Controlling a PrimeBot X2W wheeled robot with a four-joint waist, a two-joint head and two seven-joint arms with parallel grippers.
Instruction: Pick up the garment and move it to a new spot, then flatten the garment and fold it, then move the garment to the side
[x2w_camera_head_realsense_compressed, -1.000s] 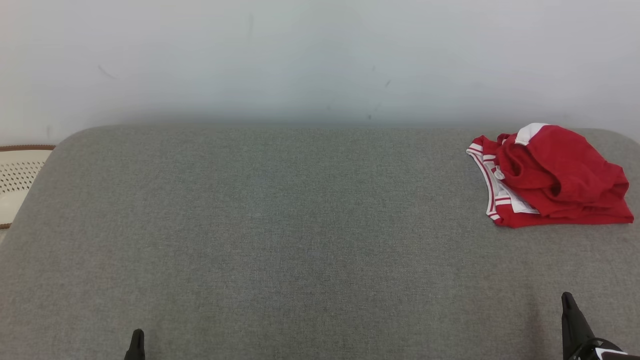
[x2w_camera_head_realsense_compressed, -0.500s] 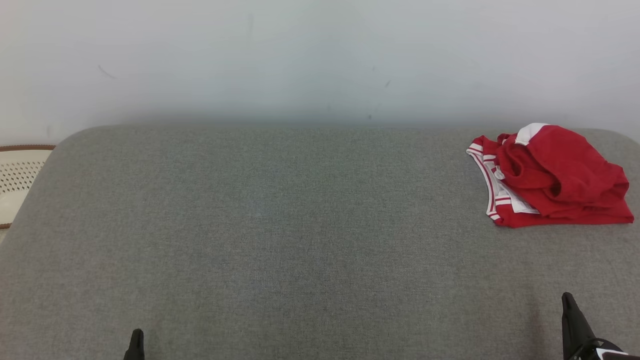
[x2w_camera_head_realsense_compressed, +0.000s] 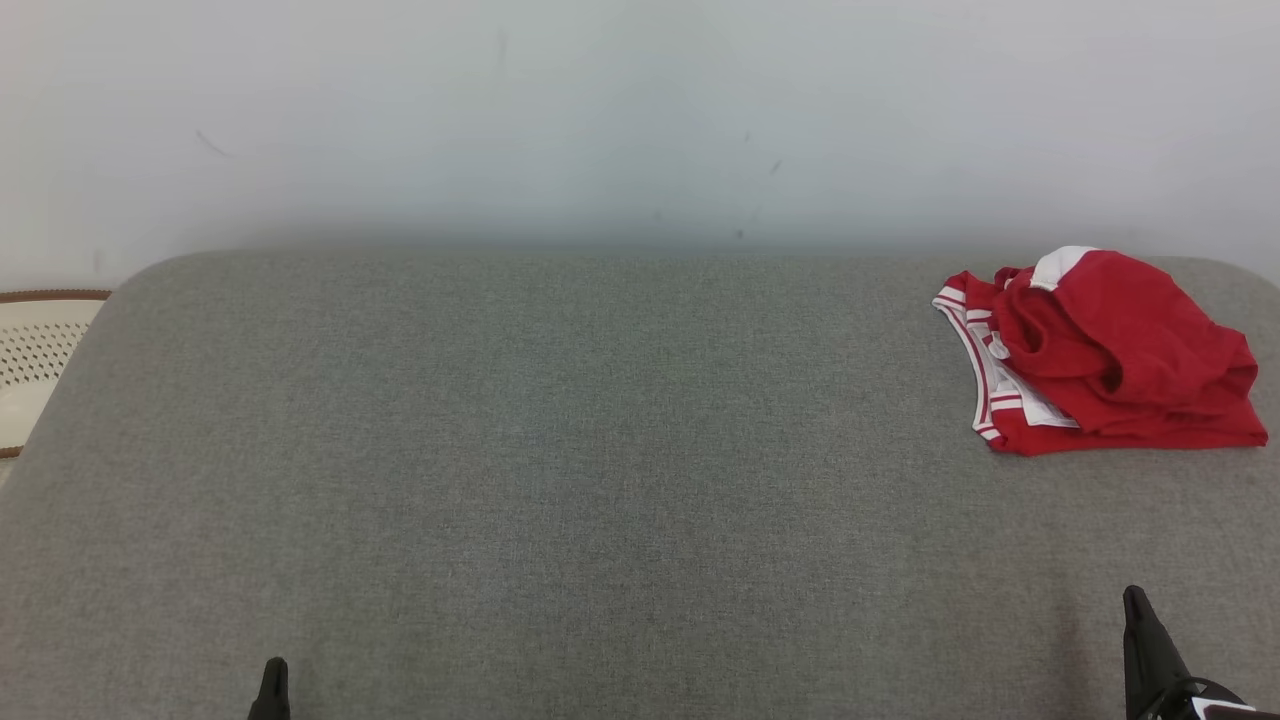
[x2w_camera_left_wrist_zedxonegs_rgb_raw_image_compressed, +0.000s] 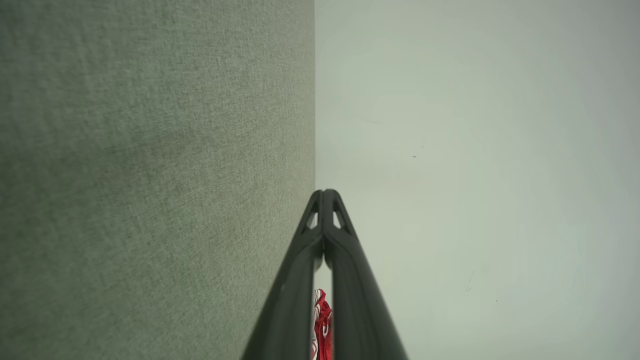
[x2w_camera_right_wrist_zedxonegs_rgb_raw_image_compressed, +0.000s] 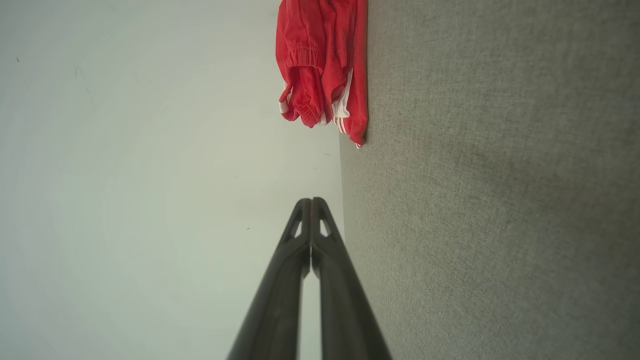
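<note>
The pale wall (x2w_camera_head_realsense_compressed: 600, 120) stands right behind the grey cloth-covered bench (x2w_camera_head_realsense_compressed: 600, 450), whose far edge and rounded corners meet it. The bench's middle and left give broad open room.

The red garment (x2w_camera_head_realsense_compressed: 1100, 350), white-trimmed, lies at the far right near the rear corner, in a rumpled, loosely doubled bundle. That fits either a heap waiting to be picked up or a rough fold already set aside, so I cannot settle which step is in hand.

A pale perforated object (x2w_camera_head_realsense_compressed: 35, 360) sits off the left edge.

The left end effector (x2w_camera_head_realsense_compressed: 273, 668) and right end effector (x2w_camera_head_realsense_compressed: 1133, 598) both have fingers pressed together, hold nothing, and are well apart from the garment. The right is nearer to it.
</note>
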